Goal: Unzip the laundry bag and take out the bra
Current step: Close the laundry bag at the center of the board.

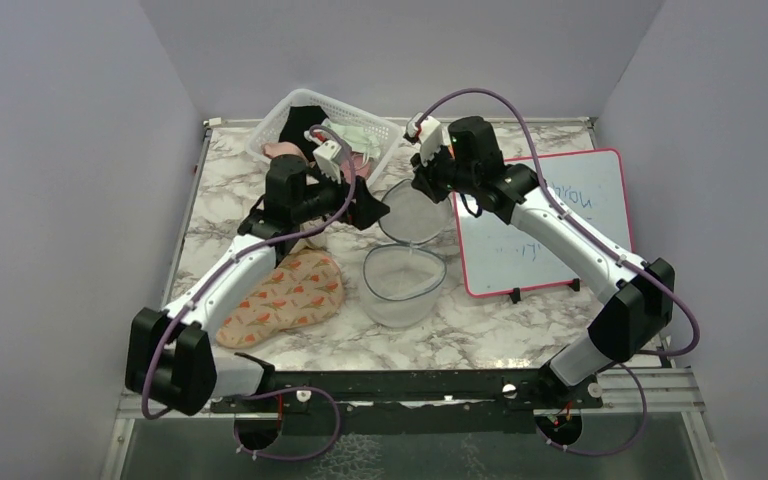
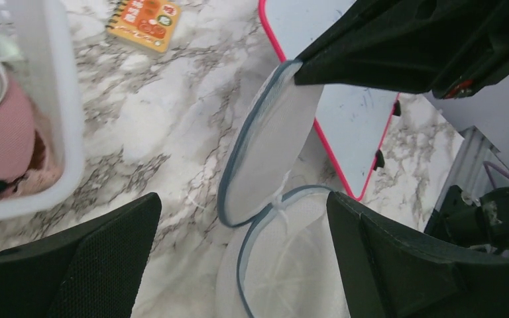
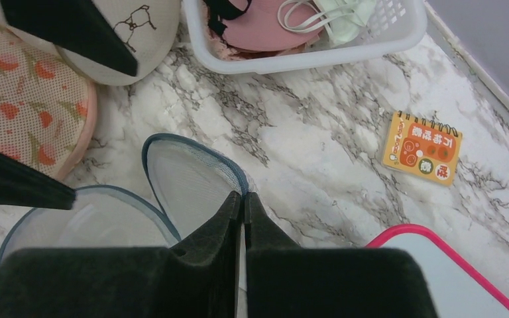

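We find the laundry bag (image 1: 403,285) unzipped. Our right end effector (image 3: 243,199) pinches its lid (image 3: 189,173) raised, our left end effector (image 2: 242,199) gapes empty, and the bra's whereabouts are unclear.

Little writing here, and almost none of it can be read.

A small orange notebook (image 3: 422,147) with a spiral binding lies on the marble table near the basket. Its cover carries some large characters inside round coloured spots, two rows of them, and a thin line of small print along one edge. They look like East Asian characters, but I cannot read them with certainty. The whiteboard (image 1: 550,225) with the red frame has faint blue handwriting (image 1: 575,190) near its far edge and a few short strokes lower down. It is too pale to make out any word. The cream bag (image 3: 162,23) shows a thin black line drawing like a molecule diagram, without letters.
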